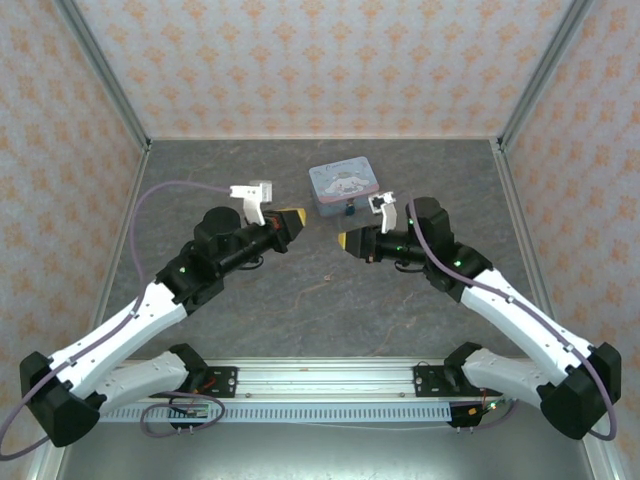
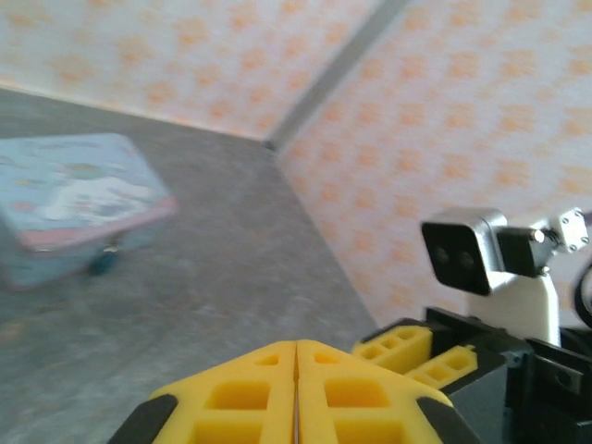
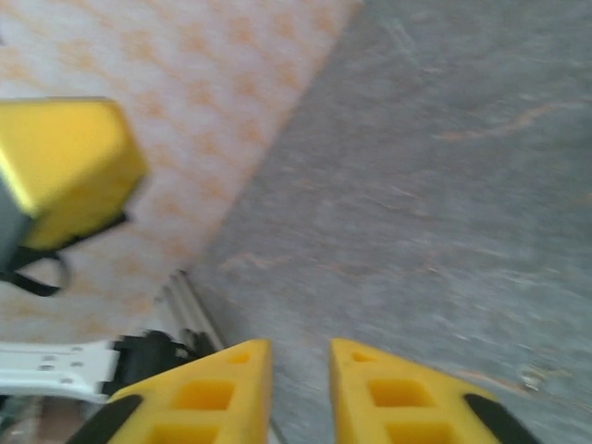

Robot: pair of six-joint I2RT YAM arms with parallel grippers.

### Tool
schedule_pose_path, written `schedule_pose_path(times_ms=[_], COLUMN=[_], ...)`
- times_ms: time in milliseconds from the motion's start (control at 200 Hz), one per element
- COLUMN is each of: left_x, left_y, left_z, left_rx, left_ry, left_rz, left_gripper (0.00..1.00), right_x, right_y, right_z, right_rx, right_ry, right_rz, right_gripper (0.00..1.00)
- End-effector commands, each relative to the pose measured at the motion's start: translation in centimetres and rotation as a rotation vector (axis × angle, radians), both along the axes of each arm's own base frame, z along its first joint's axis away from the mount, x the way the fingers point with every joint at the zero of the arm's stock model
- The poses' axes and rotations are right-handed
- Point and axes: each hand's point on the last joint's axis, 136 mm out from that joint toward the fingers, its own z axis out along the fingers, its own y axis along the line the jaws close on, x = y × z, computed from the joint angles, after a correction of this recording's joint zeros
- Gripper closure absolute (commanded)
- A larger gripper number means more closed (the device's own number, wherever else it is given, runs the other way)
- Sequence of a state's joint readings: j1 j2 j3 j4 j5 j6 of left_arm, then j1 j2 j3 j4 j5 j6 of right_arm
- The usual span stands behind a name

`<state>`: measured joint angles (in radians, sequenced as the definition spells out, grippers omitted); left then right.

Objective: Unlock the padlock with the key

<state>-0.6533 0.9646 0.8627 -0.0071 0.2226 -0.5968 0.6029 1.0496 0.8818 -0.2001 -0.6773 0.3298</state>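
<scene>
Left gripper (image 2: 296,393): yellow pads are pressed flat together, with nothing seen between them. It is held just off the near-left corner of the tin (image 1: 345,182). Right gripper (image 3: 301,393): pads are parted by a narrow slit and nothing is gripped. It is held just in front of the tin. Padlock (image 2: 104,262) is found at the tin's front edge, a tiny teal blob, blurred. No key can be made out near the tin or in either claw.

Risks, as judged:
- No key is held, so nothing can be done at the lock until one is found.
- The padlock is dwarfed by the broad wedge fingers, so it is easily fumbled or hidden.
- The tin looks like smooth painted metal with rounded corners, and may be shoved across the table (image 1: 250,300) if nudged.
- Both grippers are crowded in front of the tin, so a clash is possible.

The table is matte grey and stone-patterned. The pads are blocky, with square pockets moulded in.
</scene>
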Motion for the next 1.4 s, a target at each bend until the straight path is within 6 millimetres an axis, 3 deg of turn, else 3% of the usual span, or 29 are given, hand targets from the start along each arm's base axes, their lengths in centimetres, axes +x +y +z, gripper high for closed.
schedule_pose_path(times_ms=[0,235,360,530,726,1176,1396], left_x=[1.1,0.9,0.6,0.4,0.2,0.2,0.1], left_y=[5.2,9.4,10.7,11.0,11.1,11.3,11.3], left_z=[-4.3,-8.1,-9.3,-9.7,-9.4,-9.1,-9.0], left_rx=[0.176,0.268,0.298,0.303,0.295,0.29,0.295], left_ry=[0.071,0.155,0.185,0.195,0.191,0.187,0.187], left_rz=[0.271,0.473,0.535,0.545,0.546,0.55,0.549], left_gripper=[0.83,0.59,0.56,0.55,0.55,0.54,0.54], right_x=[1.3,1.2,1.0,1.4,2.4,2.7,2.5], right_y=[-2.0,-1.0,0.4,1.5,1.9,2.9,2.2], right_z=[-4.8,-13.5,-16.9,-20.0,-21.8,-24.3,-24.1], right_rx=[-0.218,-0.568,-0.691,-0.821,-0.881,-0.9,-0.926], right_ry=[0.093,0.268,0.34,0.363,0.368,0.412,0.383], right_rz=[-0.107,-0.141,-0.135,-0.129,-0.135,-0.11,-0.098], right_gripper=[0.74,0.71,0.7,0.7,0.7,0.77,1.0])
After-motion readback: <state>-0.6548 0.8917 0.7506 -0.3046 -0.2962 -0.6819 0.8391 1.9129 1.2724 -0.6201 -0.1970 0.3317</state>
